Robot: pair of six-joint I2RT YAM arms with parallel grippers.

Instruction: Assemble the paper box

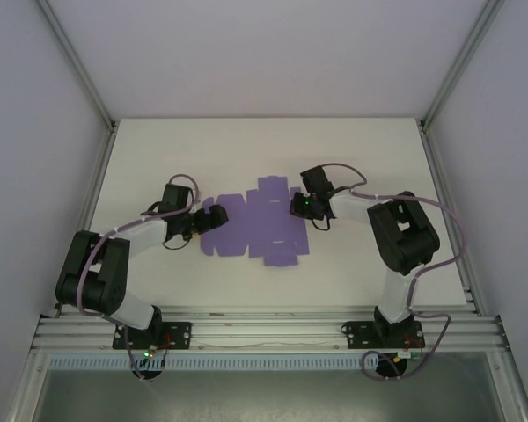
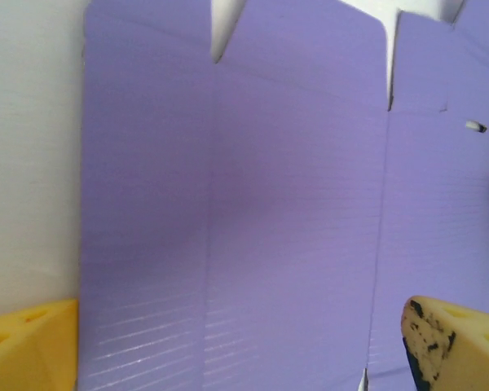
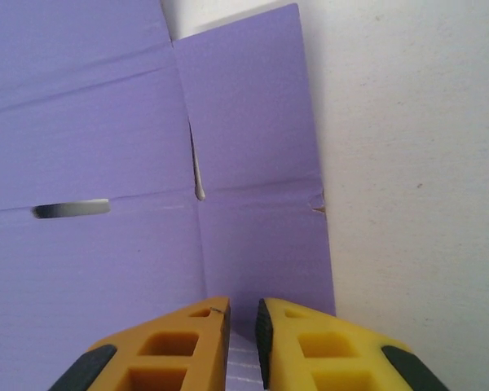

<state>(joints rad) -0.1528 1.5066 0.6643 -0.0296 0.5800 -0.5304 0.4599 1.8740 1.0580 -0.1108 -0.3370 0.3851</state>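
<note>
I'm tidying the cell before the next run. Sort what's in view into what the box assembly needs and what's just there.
For the job:
paper box, a flat purple die-cut sheet
left gripper, open over its left end
right gripper, nearly closed at its right edge

Just there:
white table
metal frame rail at the near edge

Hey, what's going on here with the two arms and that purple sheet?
Two robot arms are working on a paper box, which is a flat purple die-cut sheet lying unfolded on the white table. The left gripper is wide open at the sheet's left end. The right gripper is at its right edge, jaws nearly together; whether it pinches the card is unclear.
</note>
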